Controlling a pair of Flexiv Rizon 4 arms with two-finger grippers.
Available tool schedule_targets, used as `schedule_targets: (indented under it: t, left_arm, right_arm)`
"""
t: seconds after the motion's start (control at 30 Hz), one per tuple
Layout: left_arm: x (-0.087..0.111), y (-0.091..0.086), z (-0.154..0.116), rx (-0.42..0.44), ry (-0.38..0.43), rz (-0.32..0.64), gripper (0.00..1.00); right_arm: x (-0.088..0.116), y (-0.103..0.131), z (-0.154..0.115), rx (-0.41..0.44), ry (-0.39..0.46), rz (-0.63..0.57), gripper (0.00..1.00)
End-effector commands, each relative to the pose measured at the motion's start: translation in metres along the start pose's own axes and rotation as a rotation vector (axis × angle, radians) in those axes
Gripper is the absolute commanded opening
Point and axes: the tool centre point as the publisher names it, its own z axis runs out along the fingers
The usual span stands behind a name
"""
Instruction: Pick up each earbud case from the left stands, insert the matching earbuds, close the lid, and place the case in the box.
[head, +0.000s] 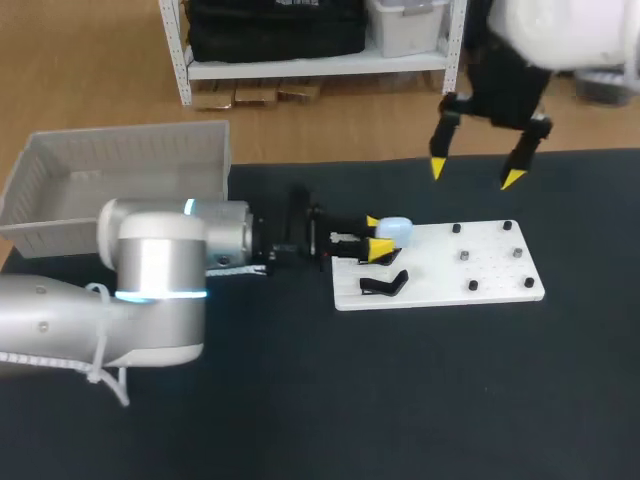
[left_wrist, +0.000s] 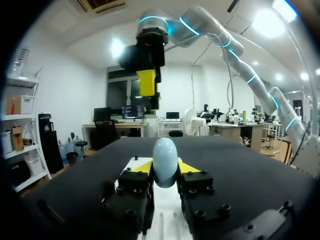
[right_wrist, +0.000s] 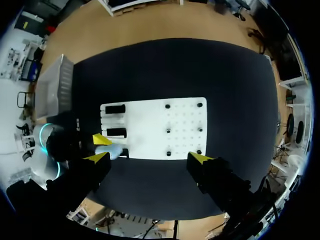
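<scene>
The box stood at the surface's left rear. Right of it lay the board (a stand on its left end), with the earbud case behind that stand, between the left gripper's fingers.

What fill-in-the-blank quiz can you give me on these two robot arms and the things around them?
1. The left gripper is shut on a pale blue ____.
2. The right gripper hangs in the air, its fingers ____.
3. The board under the left gripper is ____ in colour.
4. The grey box stands at the board's ____ side.
Missing words: case; open; white; left.
</scene>
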Motion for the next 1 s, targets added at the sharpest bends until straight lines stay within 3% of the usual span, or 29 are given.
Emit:
schedule_targets:
  t: [0.03, 0.2, 0.37, 0.6, 0.8, 1.0]
  left_arm:
    - [-0.022, -0.015, -0.048, -0.115, 0.061, -0.012, 0.00]
    - [-0.035, -0.007, -0.104, -0.250, 0.134, -0.038, 0.00]
    - [-0.041, 0.013, -0.164, -0.412, 0.208, -0.076, 0.00]
    - [-0.044, 0.069, -0.247, -0.706, 0.261, -0.102, 0.00]
    - [-0.025, 0.125, -0.298, -0.797, 0.290, -0.177, 0.00]
    - [-0.008, 0.166, -0.335, -0.834, 0.317, -0.232, 0.00]
  right_arm:
    - [0.014, -0.013, -0.010, -0.040, -0.128, 0.008, 1.00]
    - [0.014, -0.013, -0.010, -0.040, -0.128, 0.008, 1.00]
    - [0.014, -0.013, -0.010, -0.040, -0.128, 0.008, 1.00]
    - [0.014, -0.013, -0.010, -0.040, -0.128, 0.008, 1.00]
    - [0.014, -0.013, -0.010, -0.040, -0.128, 0.008, 1.00]
    - [0.014, -0.013, -0.010, -0.040, -0.128, 0.008, 1.00]
